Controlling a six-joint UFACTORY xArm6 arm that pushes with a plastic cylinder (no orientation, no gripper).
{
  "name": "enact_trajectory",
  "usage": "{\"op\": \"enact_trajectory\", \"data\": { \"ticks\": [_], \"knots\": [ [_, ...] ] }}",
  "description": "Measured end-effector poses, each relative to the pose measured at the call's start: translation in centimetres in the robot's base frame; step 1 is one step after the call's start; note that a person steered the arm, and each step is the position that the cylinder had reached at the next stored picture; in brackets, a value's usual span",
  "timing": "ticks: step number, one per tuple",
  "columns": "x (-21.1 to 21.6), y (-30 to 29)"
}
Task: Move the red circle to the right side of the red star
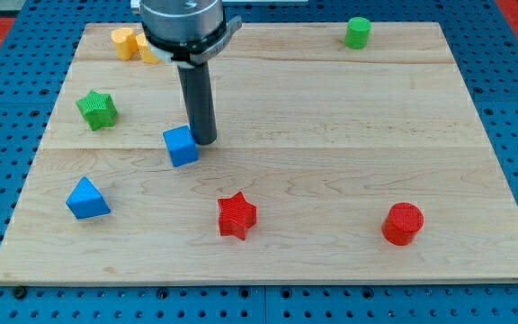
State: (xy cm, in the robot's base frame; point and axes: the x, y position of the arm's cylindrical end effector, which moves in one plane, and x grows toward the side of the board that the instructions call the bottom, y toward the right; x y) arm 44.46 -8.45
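The red circle (pixel 403 223) lies near the board's bottom right. The red star (pixel 236 215) lies at the bottom centre, well to the circle's left. My tip (pixel 203 140) rests on the board left of centre, touching or almost touching the right side of a blue cube (pixel 181 146). It is above and left of the red star and far from the red circle.
A blue triangle (pixel 87 199) lies at the lower left. A green star (pixel 97 109) lies at the left. Yellow blocks (pixel 129 42) sit at the top left, partly behind the arm. A green cylinder (pixel 358 32) stands at the top right. The wooden board (pixel 331 117) ends at blue pegboard.
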Motion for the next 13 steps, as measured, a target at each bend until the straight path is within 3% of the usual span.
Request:
{"op": "enact_trajectory", "data": {
  "ticks": [1, 4, 6, 7, 8, 9, 10, 12, 13],
  "knots": [
    [1.3, -5.8],
    [3.8, -8.5],
    [3.7, 10.8],
    [6.3, 20.2],
    [6.3, 32.3],
    [10.6, 34.6],
    [12.0, 29.2],
    [10.7, 18.8],
    [13.8, 23.4]
  ]
}}
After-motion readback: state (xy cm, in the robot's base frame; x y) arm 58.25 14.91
